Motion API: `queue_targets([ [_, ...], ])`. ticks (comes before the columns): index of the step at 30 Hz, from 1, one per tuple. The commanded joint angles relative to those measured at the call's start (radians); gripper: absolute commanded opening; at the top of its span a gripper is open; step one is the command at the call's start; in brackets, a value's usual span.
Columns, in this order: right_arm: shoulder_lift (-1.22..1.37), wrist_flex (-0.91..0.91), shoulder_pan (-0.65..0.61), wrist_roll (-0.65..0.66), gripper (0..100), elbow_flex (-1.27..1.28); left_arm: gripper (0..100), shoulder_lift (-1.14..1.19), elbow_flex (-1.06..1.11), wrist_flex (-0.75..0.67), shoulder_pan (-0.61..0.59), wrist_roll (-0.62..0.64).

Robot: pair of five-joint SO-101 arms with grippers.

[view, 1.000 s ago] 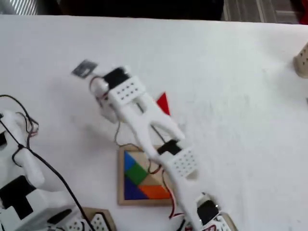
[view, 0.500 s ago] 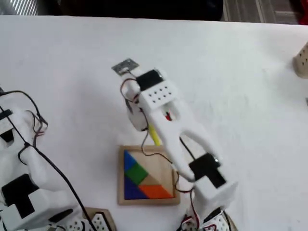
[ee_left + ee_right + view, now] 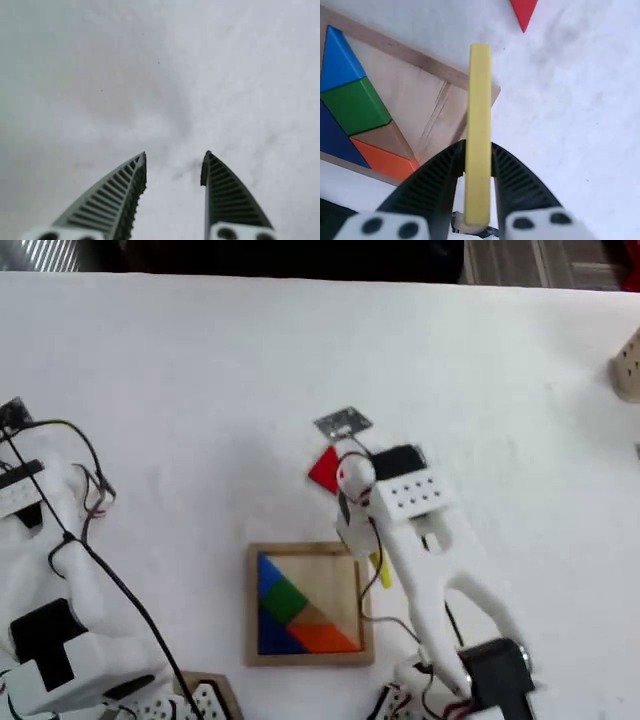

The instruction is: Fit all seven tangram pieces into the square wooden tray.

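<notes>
red triangle [image 3: 523, 12] partly hidden behind the right gripper, yellow piece [image 3: 381, 571] mostly hidden beneath the right arm [image 3: 415, 495]

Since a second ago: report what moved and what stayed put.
The right gripper, shut on the yellow piece, swung rightward across the high view, from beyond the tray's far-left corner to its right edge. The coloured pieces in the tray and the red triangle look unmoved.

You get bright, even light across the white worktop [image 3: 520, 390] in the high view, with only soft, pale shadows beside the white arm [image 3: 420, 560]. Ahead of your left pincer [image 3: 175, 155] the worktop turns greyer, with a broad dim patch. The flat yellow wooden piece [image 3: 479, 100] is evenly lit.
</notes>
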Motion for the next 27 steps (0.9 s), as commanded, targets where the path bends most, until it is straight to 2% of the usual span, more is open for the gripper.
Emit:
queue_targets([
  [1,-0.104,-0.070,-0.079,0.017,1.7,0.094,19,-0.012,0.015,-0.003,0.041,-0.075],
  [6,-0.148,-0.140,-0.150,0.014,1.7,0.164,19,-0.012,0.017,-0.003,0.041,-0.086],
  [11,-0.148,-0.240,-0.239,-0.081,1.8,0.227,19,-0.012,0.017,-0.003,0.041,-0.087],
  [16,-0.148,-0.358,-0.328,-0.095,2.8,0.302,19,-0.012,0.017,-0.003,0.041,-0.091],
  [19,-0.148,-0.407,-0.341,-0.103,12.5,0.351,19,-0.012,0.017,-0.003,0.041,-0.091],
  [23,-0.148,-0.424,-0.340,-0.218,27.8,0.374,19,-0.012,0.017,-0.003,0.041,-0.091],
  [27,-0.157,-0.420,-0.338,-0.222,31.9,0.373,19,-0.012,0.017,-0.003,0.041,-0.091],
])
